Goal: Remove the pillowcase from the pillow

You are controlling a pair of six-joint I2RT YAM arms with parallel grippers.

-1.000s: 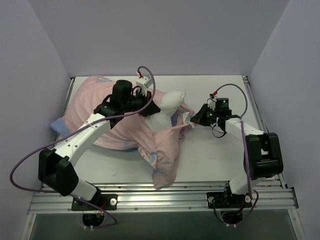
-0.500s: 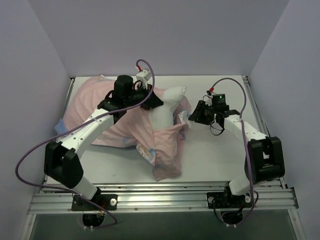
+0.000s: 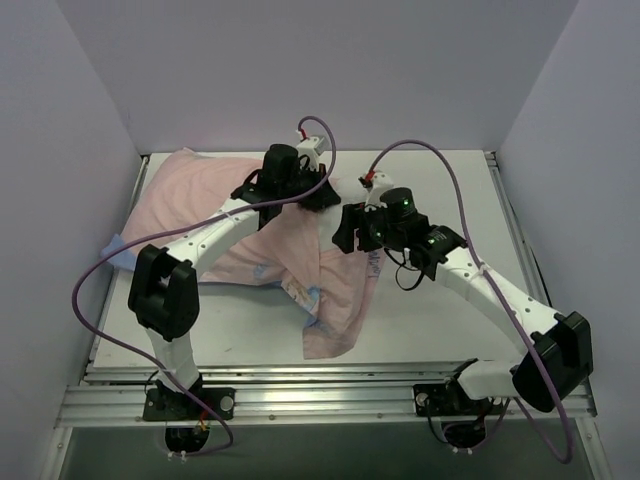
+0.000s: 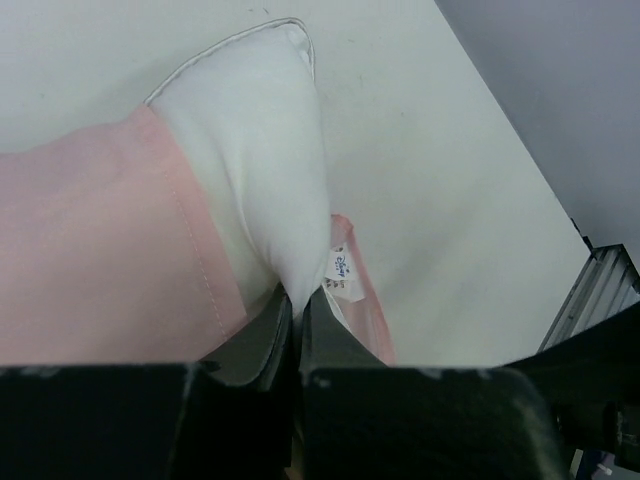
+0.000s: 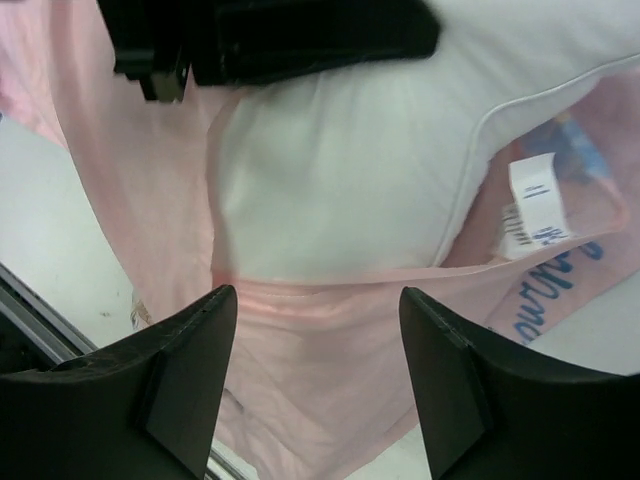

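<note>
On the white table (image 3: 430,310), pale pink side out, the pillowcase (image 3: 200,195), with most of the pillow (image 4: 260,150) inside it. Out through the opening, only one plump white corner of the pillow, with the pink hem of the pillowcase wrapped round its base. Clamped tight on that corner, the left gripper (image 4: 297,305), white pillow cloth drawn into the closed jaws and the pink hem pressed against one finger. Just beside the pillow corner, a small white printed label (image 4: 343,268) sewn to the pillowcase. Facing the same pillow corner from the opposite side, the right gripper (image 5: 315,340), jaws spread wide and holding nothing; between its fingers, the pink hem and the white bulge of the pillow above it. Cannot tell whether touching the cloth or just clear of it. Nearer the arm bases than the pillow corner, more of the pillowcase, limp and flat on the table, with blue print showing along its edge.
</note>
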